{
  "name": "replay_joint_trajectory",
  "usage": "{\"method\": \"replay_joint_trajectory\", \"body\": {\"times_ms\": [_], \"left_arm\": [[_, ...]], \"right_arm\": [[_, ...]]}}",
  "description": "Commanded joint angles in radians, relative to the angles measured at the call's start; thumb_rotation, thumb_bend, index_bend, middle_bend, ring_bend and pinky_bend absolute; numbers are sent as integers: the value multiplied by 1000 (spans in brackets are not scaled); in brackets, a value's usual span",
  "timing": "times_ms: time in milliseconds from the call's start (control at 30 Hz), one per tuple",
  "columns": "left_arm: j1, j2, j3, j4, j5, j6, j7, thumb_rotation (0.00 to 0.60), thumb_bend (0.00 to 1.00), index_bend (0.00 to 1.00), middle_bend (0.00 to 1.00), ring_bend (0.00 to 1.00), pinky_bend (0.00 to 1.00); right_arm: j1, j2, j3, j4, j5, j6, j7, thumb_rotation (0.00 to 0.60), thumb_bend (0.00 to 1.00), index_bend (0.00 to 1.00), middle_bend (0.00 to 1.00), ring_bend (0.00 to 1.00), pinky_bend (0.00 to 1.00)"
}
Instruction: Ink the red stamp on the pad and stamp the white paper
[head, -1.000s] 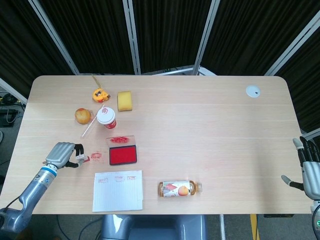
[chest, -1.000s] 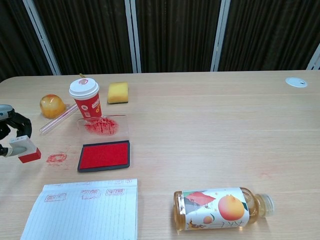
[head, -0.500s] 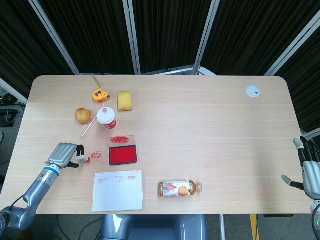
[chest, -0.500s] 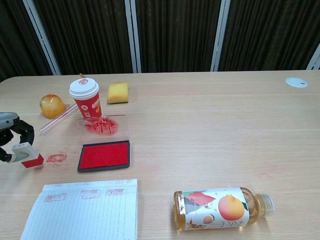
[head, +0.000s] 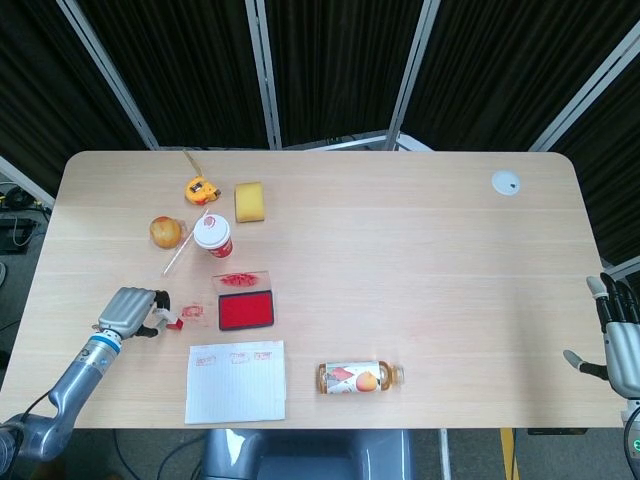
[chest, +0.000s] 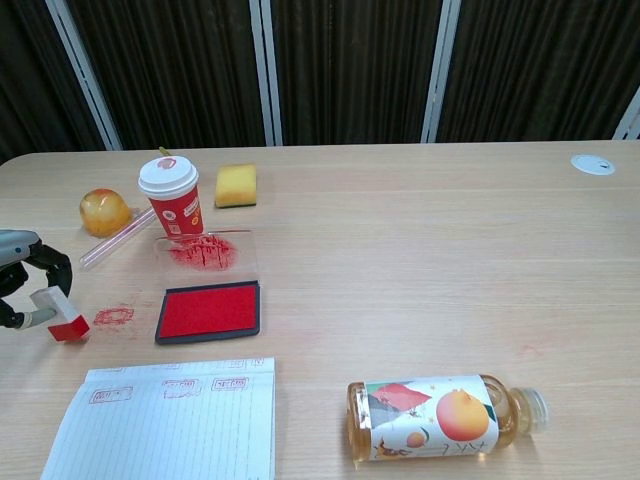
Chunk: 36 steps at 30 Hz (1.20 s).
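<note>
Lowered since a second ago, the left hand (chest: 22, 278) now pinches the small red-and-white block stamp (chest: 62, 316) tilted against the table, left of the rectangular red ink pad (chest: 209, 310); the right hand (head: 618, 340) hangs empty, fingers apart.

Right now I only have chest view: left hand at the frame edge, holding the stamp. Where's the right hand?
Observer: Head view shows the right hand by the right edge of the table, fingers apart, holding nothing.
Operator: Anything hidden behind the cup?
Observer: A yellow tape measure, just behind the cup and left of the sponge.
Operator: Paper fully on the table?
Observer: Yes. The white paper lies wholly on it, near edge close to the table's front edge.
</note>
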Motion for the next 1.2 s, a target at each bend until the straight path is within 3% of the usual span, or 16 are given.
{"method": "replay_joint_trajectory", "body": {"times_ms": [33,433,667,767,867,900,1033,1200], "left_arm": [[0,3,0,-6,-2,-3,5,600,282,458,449,808,796],[11,36,-4,-68,5,23,12,600,115,402,393,803,790],[55,126,-18,-190,61,155,-18,600,37,362,337,789,776],[87,173,-29,-255,102,254,-33,600,29,238,225,736,737],[131,216,-34,-315,159,377,-45,600,11,146,109,599,623],[150,232,-35,-337,173,419,-40,600,4,132,73,522,539],[218,280,-18,-429,184,523,71,600,0,77,0,193,27],[261,295,-7,-475,182,577,161,600,0,20,0,11,0]], "right_arm": [[0,0,0,0,0,0,0,600,0,0,0,0,0],[-2,2,-1,-6,-4,6,-3,600,0,0,0,0,0],[-7,13,-2,-19,-14,15,11,600,0,0,0,0,0],[-11,22,-4,-27,-24,23,23,600,0,0,0,0,0],[-15,31,-7,-37,-37,31,39,600,0,0,0,0,0],[-15,34,-7,-41,-44,34,44,600,0,0,0,0,0],[-17,46,-12,-49,-67,41,63,600,0,0,0,0,0],[-17,51,-13,-54,-82,48,72,600,0,0,0,0,0]]}}
